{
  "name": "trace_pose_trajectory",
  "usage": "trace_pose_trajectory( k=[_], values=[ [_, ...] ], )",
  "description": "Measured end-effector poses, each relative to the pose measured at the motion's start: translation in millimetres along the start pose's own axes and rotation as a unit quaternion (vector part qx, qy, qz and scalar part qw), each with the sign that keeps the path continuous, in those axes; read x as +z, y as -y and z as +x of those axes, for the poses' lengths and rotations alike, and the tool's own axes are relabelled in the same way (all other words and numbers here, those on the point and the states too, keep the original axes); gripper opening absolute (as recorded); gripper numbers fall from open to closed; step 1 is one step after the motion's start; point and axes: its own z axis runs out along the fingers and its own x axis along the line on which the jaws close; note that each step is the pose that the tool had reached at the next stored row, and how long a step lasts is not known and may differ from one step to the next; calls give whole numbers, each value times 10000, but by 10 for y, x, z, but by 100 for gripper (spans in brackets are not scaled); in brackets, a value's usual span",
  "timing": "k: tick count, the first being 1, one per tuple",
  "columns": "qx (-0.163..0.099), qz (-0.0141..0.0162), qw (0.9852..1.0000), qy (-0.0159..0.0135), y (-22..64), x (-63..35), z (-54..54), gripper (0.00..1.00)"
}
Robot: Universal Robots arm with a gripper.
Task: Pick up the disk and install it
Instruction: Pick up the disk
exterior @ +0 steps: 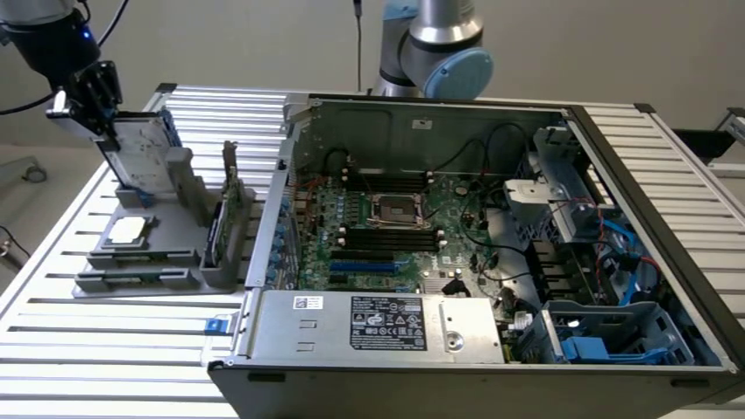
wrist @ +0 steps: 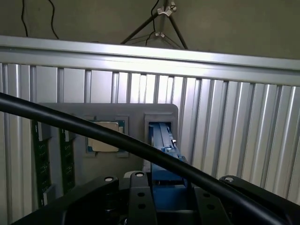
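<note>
the exterior view is looking down from afar over the computer case (exterior: 407,122) and grey holder (exterior: 140,278); the wrist view is looking closely onto that holder (wrist: 136,117).

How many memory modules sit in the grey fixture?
2. Both stand in parallel slots of the grey fixture: one memory module at its edge, the other between that and the CPU chip. The black cable may hide more.
</note>
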Motion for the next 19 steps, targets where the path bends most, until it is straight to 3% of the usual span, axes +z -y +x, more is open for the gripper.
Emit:
trace_pose_trajectory(
  k=[13, 19],
  values=[
    [0, -1, 10000, 0, 17, -593, -6, 33],
    [-1, 0, 10000, 0, 71, -864, -4, 33]
  ],
)
